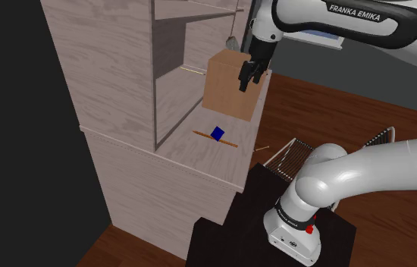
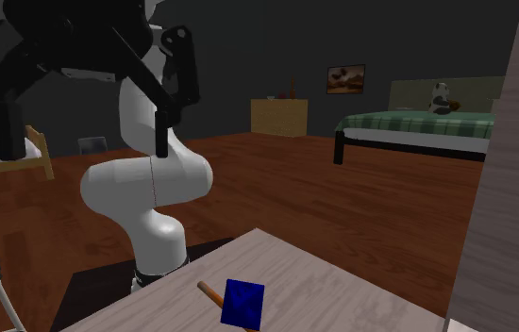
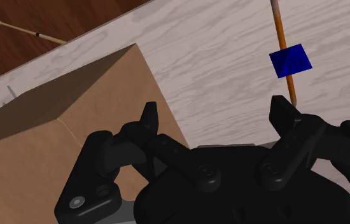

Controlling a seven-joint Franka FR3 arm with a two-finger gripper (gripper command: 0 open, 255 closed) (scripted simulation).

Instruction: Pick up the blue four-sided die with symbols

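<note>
upper centre, shoulder view: gripper [image 1: 249,76] hangs over brown box [image 1: 233,85], fingers [image 3: 149,118] spread, empty; i reckon height clears it before reaching blue die [image 1: 217,133].

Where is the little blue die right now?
In the shoulder view, the blue die sits on the pale wooden counter, on top of a thin orange stick, below and left of the brown box.
</note>
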